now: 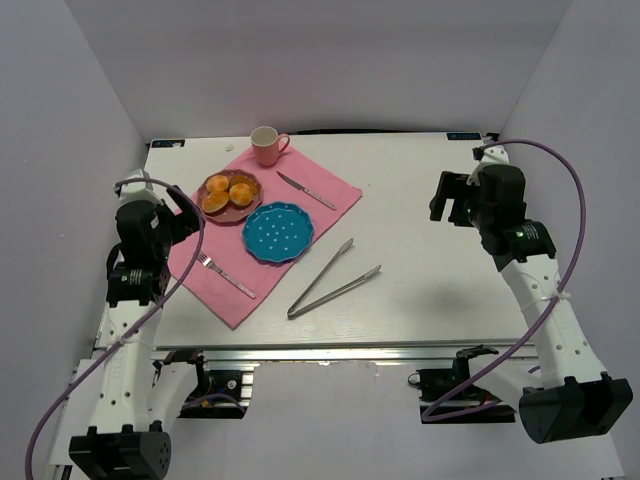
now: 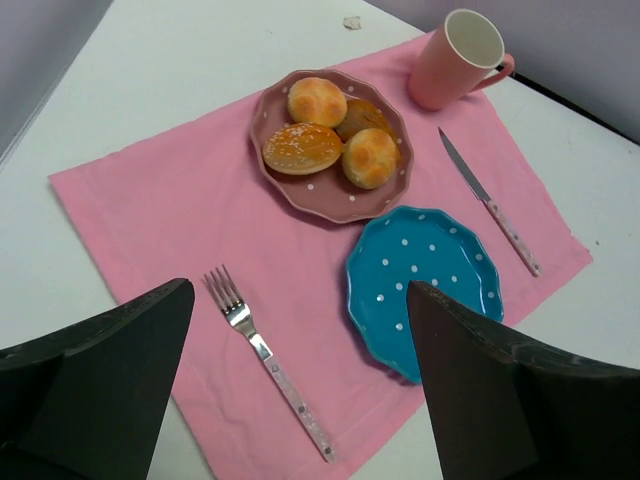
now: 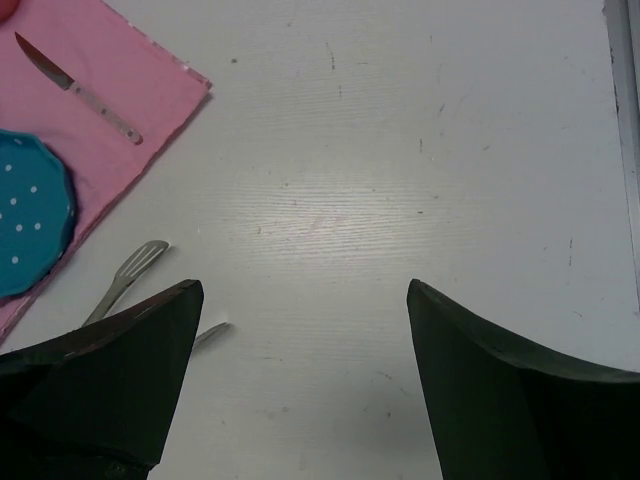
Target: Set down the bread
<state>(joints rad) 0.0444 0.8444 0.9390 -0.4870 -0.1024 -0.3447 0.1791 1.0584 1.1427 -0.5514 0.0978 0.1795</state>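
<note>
Several golden-orange bread rolls [image 1: 240,190] lie on a mauve dotted plate [image 1: 232,212] at the back of a pink placemat [image 1: 330,200]. They also show in the left wrist view [image 2: 302,147] on that plate [image 2: 330,200]. An empty blue dotted plate [image 1: 278,231] sits just right of and nearer than it, and shows in the left wrist view [image 2: 425,270]. My left gripper [image 1: 186,210] is open and empty, hovering over the placement's left part [image 2: 298,290]. My right gripper [image 1: 447,197] is open and empty above bare table at the right [image 3: 303,290].
A pink cup [image 1: 266,145] stands behind the plates. A knife [image 1: 306,190] lies right of the mauve plate, and a fork [image 1: 227,276] lies on the mat's near part. Metal tongs [image 1: 333,280] lie on the white table [image 1: 430,290] right of the mat.
</note>
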